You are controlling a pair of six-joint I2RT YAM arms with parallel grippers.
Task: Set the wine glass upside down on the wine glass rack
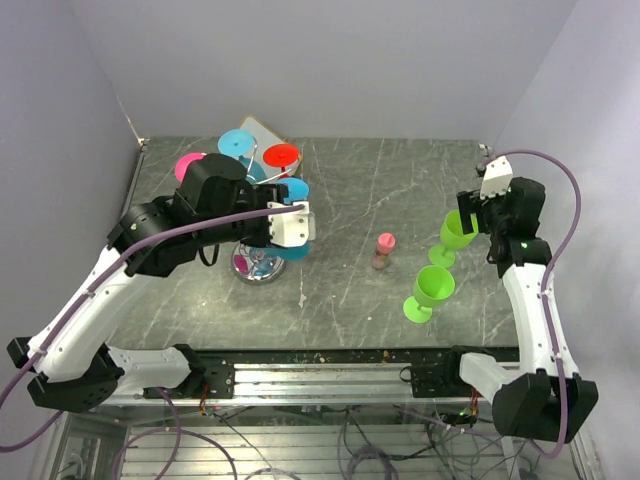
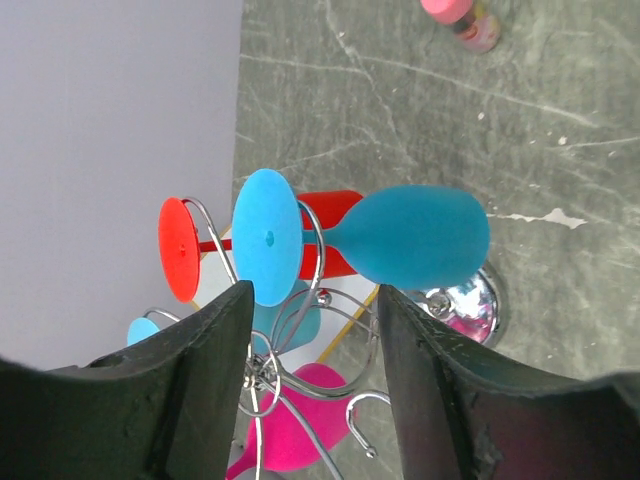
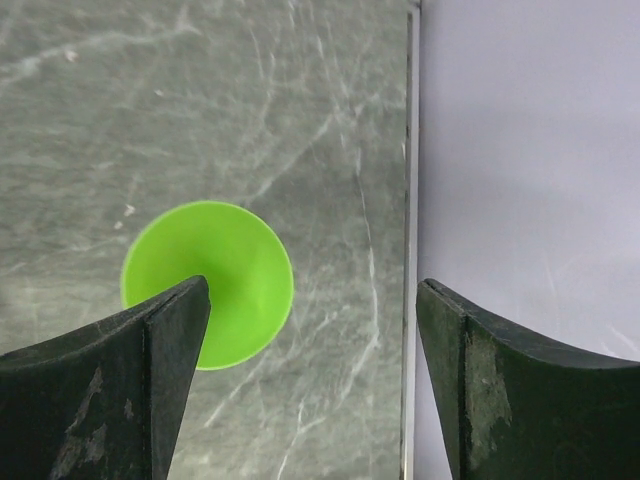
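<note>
Rack of silver wire [image 2: 470, 305] holds the blue plastic wine glass [image 2: 415, 235] upside down, left gripper [image 2: 312, 297] and right gripper [image 3: 312, 290] both open, empty.

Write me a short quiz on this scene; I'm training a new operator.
1. How many green glasses stand on the table?
2. True or false: the rack holds no glasses.
3. Which jaws hang over a green glass: A left, B right, C neither?
Key: 1. two; 2. false; 3. B.
</note>
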